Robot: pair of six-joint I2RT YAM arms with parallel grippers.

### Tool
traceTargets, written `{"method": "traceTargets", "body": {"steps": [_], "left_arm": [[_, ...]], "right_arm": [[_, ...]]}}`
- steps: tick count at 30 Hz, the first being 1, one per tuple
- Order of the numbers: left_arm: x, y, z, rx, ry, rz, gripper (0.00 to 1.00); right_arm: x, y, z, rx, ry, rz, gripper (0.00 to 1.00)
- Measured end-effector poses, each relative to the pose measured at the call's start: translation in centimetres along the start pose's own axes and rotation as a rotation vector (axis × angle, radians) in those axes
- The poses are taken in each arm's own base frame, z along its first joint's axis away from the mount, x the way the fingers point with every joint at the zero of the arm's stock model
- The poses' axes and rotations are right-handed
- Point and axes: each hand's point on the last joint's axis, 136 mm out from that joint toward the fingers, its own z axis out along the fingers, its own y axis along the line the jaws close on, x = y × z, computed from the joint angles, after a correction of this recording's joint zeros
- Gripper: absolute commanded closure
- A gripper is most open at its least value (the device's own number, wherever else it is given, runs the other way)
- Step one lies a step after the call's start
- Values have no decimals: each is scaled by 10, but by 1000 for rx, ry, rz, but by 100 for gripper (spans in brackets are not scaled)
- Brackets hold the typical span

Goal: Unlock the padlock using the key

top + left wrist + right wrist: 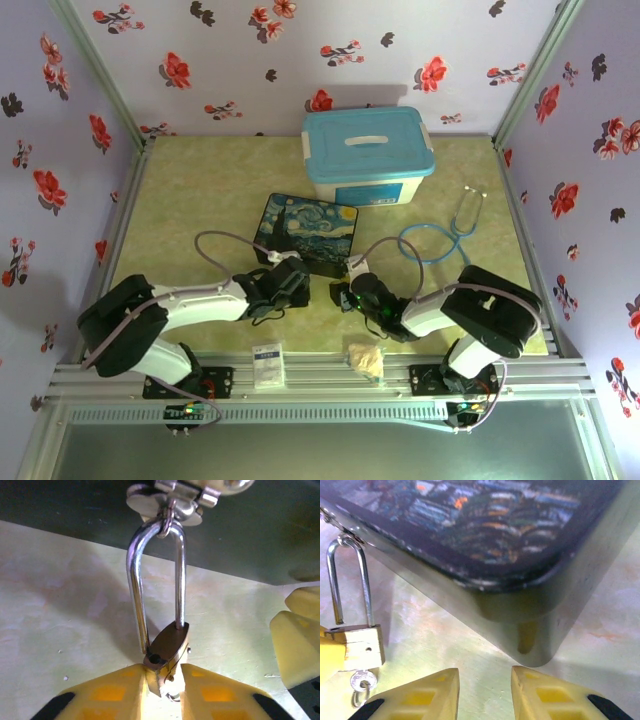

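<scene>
The padlock (364, 646) hung by its shackle (350, 580) from the hasp (170, 500) on the side of the starry-night box (495, 525). Its brass body sat low over the counter (600, 610), long axis on the 12–6 line in the right wrist view. At the body's 6 o'clock end sat the key (360, 679), head and ring dangling below; it looked seated in the keyway, depth not readable. Pinching the padlock body from both sides: the left tool (164, 676). Spread, with nothing between its fingers and pointed at the box's corner: the right tool (485, 674). From the right tool the key lay at about 9 o'clock, near but apart, with the padlock body just above, toward 10. Judgement: the right arm is the free one and close to the key, so the turn falls to it, coming in sideways along the counter. Room was tight, with the box wall at 12, the counter beneath, and the left tool's finger (330, 655) against the body's 9 o'clock side. Open counter lay toward 3 and 6 o'clock. Whether the shackle was latched could not be told.
</scene>
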Motion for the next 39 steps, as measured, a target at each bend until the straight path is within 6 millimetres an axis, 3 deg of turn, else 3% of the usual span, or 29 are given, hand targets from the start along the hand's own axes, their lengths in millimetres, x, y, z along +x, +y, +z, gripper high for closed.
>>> {"method": "traceTargets", "body": {"steps": [7, 10, 12, 19, 34, 39], "left_arm": [[2, 1, 5, -7, 5, 8, 81], [1, -1, 6, 3, -3, -1, 64], [0, -2, 7, 17, -13, -3, 61], [2, 6, 9, 35, -34, -24, 61], [-11, -3, 19, 161, -69, -130, 59], [-14, -6, 21, 181, -75, -139, 64]], "right_arm": [[4, -2, 2, 8, 10, -3, 67], [4, -2, 2, 9, 9, -3, 67], [3, -2, 2, 8, 7, -2, 67], [3, -3, 1, 12, 4, -2, 68], [6, -5, 0, 17, 9, -3, 69], [6, -5, 0, 17, 9, -4, 69]]}}
